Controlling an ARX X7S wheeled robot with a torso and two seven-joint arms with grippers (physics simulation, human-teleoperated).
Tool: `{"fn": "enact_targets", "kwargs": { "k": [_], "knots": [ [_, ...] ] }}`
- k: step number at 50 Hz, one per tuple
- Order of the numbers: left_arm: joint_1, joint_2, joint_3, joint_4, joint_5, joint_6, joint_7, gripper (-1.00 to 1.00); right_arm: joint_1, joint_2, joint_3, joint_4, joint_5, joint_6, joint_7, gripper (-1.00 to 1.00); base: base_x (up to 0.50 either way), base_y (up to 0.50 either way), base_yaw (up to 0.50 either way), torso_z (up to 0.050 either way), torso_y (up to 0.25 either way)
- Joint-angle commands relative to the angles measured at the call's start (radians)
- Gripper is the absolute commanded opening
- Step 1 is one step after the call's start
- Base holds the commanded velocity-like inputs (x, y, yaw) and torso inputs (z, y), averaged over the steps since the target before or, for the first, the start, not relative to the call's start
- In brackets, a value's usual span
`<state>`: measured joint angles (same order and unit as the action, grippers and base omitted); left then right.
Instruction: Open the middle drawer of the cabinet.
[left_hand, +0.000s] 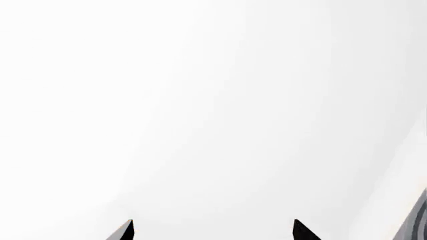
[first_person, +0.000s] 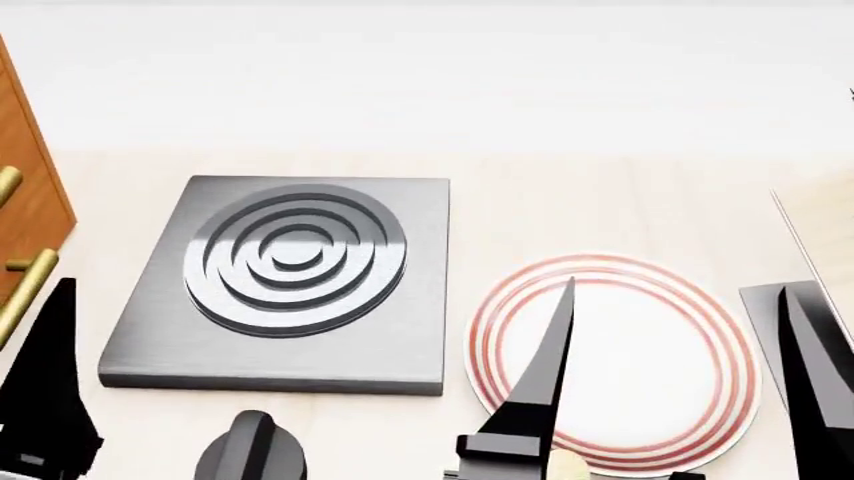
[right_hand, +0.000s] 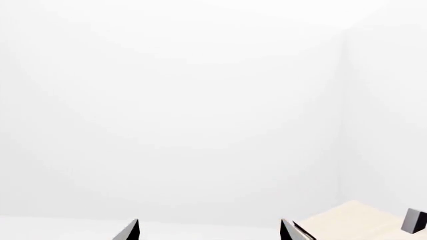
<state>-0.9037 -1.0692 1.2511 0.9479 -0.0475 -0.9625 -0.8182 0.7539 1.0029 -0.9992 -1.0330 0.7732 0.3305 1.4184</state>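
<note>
Black tapered right gripper (first_person: 674, 330), grooved steel stove plate (first_person: 287, 280)

Head view: looking steeply down and forward over the counter (first_person: 601, 200), sitting close above the stove plate (first_person: 287, 280) and plate (first_person: 627, 360); cabinet (first_person: 27, 200) cutting in at the left edge.
Left wrist view: facing out past two dark fingertips (left_hand: 123, 231) at a blank white wall, nothing near.
Right wrist view: facing a white wall and corner, catching a pale counter corner (right_hand: 353, 220).
Shared: the counter is showing in both the head and right wrist views; the left wrist view is sharing nothing recognisable.
</note>
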Motion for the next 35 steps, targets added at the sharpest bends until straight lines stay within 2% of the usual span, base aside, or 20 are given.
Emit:
{"fn": "enact_targets", "kwargs": {
  "k": [1,23,35],
  "knots": [
    [-0.062,0.035,0.053,-0.134,0.055,-0.012,0.089,1.00,0.006,-0.015,0.011,0.007,-0.020,-0.014,-0.025,1.00,0.00,0.00,0.00,0.000,0.000],
    [-0.080,0.104,0.066,-0.535,0.020,0.118,0.171,1.00,0.015,-0.009,-0.005,0.012,-0.024,-0.025,-0.024,1.00,0.00,0.00,0.00,0.000,0.000],
    [-0.092,0.126,0.067,-0.650,0.021,0.135,0.190,1.00,0.017,-0.010,-0.009,0.014,-0.024,-0.029,-0.022,1.00,0.00,0.00,0.00,0.000,0.000]
  ]
}}
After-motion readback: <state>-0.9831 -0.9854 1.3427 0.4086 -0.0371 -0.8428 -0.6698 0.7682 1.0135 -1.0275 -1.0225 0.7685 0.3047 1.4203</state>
